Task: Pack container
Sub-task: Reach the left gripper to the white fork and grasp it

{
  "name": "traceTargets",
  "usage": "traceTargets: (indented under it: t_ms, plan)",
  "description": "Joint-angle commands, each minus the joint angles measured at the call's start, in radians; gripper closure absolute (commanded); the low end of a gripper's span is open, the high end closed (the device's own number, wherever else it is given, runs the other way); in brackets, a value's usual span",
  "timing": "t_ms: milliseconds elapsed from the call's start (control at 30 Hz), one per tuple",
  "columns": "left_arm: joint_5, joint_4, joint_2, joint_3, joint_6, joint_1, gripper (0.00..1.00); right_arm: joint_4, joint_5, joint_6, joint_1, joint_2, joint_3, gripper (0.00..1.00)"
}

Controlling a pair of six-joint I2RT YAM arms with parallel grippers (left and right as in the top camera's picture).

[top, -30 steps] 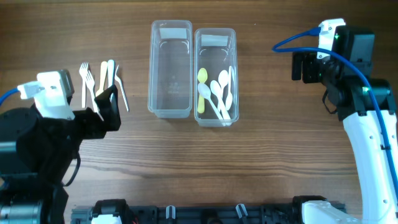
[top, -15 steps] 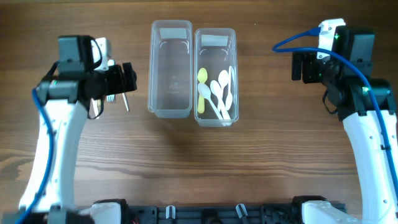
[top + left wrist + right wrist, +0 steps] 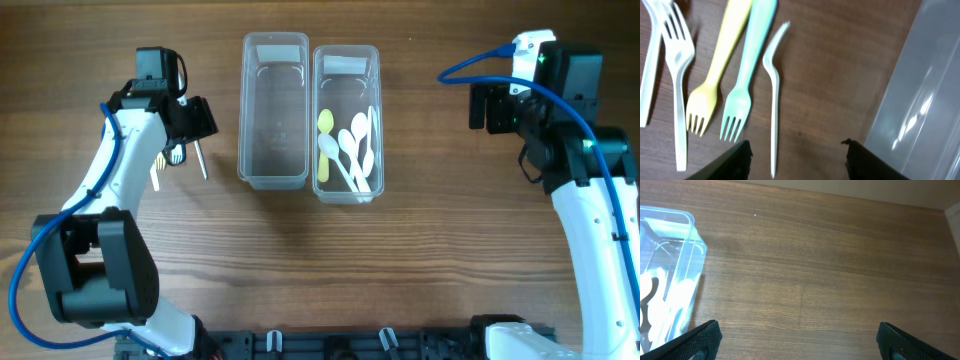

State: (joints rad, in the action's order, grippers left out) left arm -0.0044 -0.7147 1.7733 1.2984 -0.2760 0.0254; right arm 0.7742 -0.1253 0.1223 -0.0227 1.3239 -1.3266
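Brown wooden table (image 3: pixel 420 250). Two clear rectangular plastic containers stood side by side, the right container (image 3: pixel 347 62) holding white and yellow plastic spoons (image 3: pixel 355 150). Left gripper (image 3: pixel 795 155) hung, jaws apart, over a white plastic fork (image 3: pixel 774 100) beside the left container (image 3: pixel 273 120). Right gripper (image 3: pixel 800 340) gaped wide.

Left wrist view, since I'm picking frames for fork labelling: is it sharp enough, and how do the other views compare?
Left wrist: forks soft, slightly blurred; glare streaks on the empty container wall. Overhead: sharp, evenly lit, weak shadows. Right wrist: table grain crisp, spoon container edge glints.
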Motion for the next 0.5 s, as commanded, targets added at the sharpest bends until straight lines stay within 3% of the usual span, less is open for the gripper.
traceTargets:
  t_ms: [0,167,300,467]
  plan:
    - [-0.088,0.028,0.008,-0.004,-0.138,-0.001,0.39,-0.002,-0.021,0.009,0.002,0.009,-0.006,0.0]
    - [-0.128,0.039,0.038,-0.005,-0.152,-0.001,0.37,-0.003,-0.021,0.009,0.002,0.009,-0.007,0.0]
    - [-0.128,0.058,0.1,-0.005,-0.151,-0.001,0.3,-0.002,-0.021,0.009,0.002,0.009,-0.007,0.0]
    - [-0.122,0.099,0.154,-0.005,-0.116,-0.001,0.3,-0.003,-0.021,0.009,0.002,0.009,-0.007,0.0]
